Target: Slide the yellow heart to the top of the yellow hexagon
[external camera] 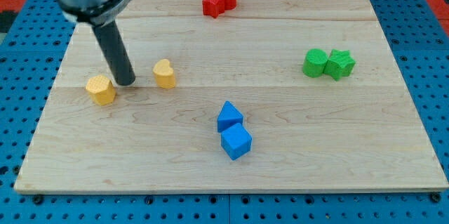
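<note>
The yellow heart point(164, 73) sits on the wooden board at the view's left of centre. The yellow hexagon point(101, 89) lies further to the view's left and slightly lower. My tip point(125, 82) rests on the board between them, close to the hexagon's right side and a short gap left of the heart. The dark rod rises from the tip toward the view's top left.
Two red blocks point(219, 1) touch each other at the view's top centre. Two green blocks point(329, 63) sit together at the right. A blue block point(229, 116) and a blue cube point(236, 142) sit together at bottom centre. The board's left edge point(49, 97) is near the hexagon.
</note>
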`<state>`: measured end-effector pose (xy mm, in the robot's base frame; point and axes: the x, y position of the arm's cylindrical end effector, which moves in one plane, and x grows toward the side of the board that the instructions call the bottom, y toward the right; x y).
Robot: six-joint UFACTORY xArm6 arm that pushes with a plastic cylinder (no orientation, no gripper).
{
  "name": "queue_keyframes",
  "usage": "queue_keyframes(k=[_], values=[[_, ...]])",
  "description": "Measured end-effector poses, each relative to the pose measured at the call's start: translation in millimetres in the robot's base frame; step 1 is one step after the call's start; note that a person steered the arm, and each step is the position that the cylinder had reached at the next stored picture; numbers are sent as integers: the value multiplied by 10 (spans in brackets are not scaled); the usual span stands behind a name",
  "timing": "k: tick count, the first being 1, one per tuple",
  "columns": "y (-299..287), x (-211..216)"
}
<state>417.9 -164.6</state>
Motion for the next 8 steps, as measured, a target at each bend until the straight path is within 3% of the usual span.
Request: queue_keyframes(k=[1,2,3,4,8], values=[[-251,2],[-267,617],[-351,798],[-301,720],[1287,149]])
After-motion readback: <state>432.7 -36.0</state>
